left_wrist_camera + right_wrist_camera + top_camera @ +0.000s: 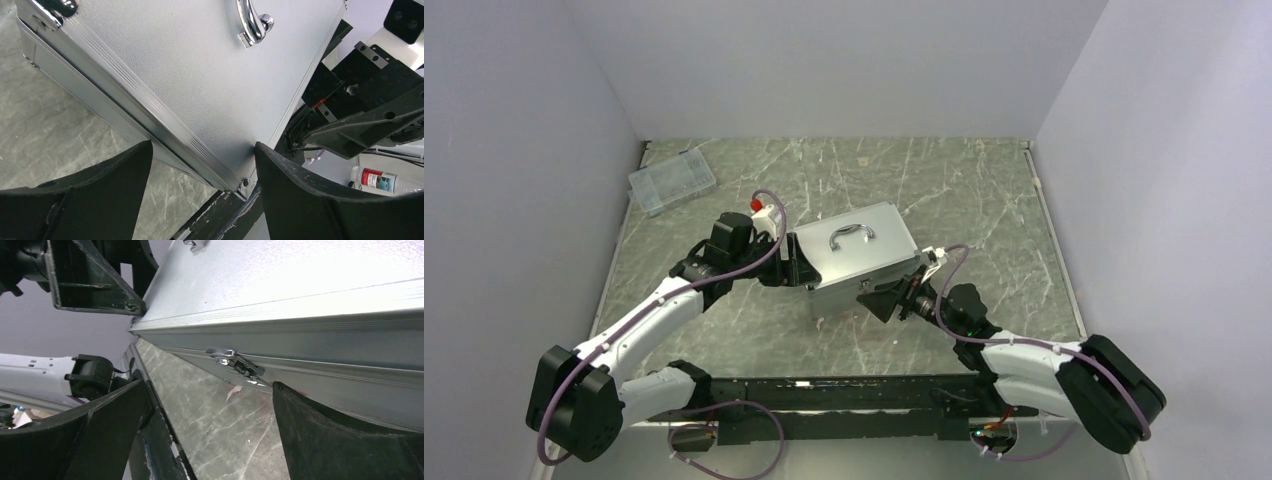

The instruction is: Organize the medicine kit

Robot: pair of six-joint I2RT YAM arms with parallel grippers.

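The medicine kit point(856, 255) sat shut, centred on the table point(984, 200), with left fingers point(120, 175) and right fingers point(320, 420) spread beside it, gripping nothing. Rigid, slick metal (probably heavy) likely favoured its handle point(852, 235).

Left arm point(639, 320), right arm point(1024, 355): white links, black joints, purple cables point(768, 192); fingers point(100, 200) matte black.
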